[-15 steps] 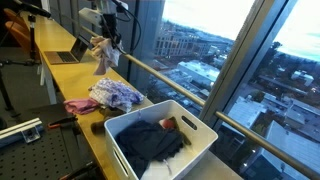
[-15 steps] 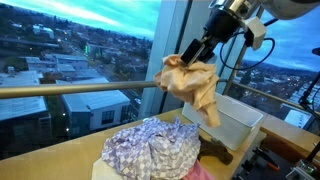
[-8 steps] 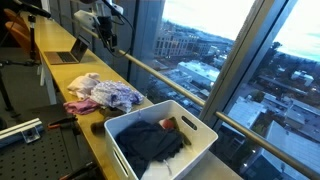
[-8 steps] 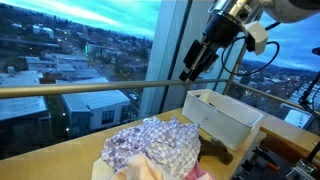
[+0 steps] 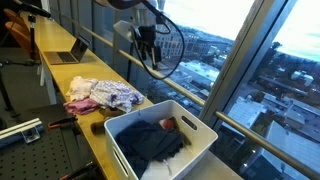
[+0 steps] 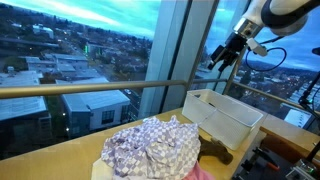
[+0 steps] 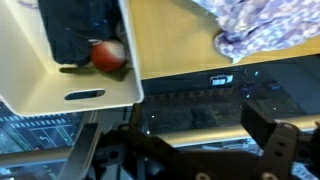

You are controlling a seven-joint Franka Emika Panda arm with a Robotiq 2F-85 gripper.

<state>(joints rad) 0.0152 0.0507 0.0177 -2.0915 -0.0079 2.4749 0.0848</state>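
- Gripper (image 5: pixel 148 47): jaws apart, holding nothing, raised well above white bin (image 5: pixel 203 133).
- Pile of clothes (image 5: pixel 104 95): just beside bin.
- Dark clothes (image 5: pixel 150 146), red ball (image 7: pixel 108 55): inside bin.

The arm (image 6: pixel 285 10), at two o'clock in an exterior view, is glossy white and rounded, dark at the joints. Its gripper (image 6: pixel 218 62) is black and blocky, and a thin black cable (image 5: pixel 181 42) loops beside it

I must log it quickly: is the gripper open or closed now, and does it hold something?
Gripper: open, holding nothing.
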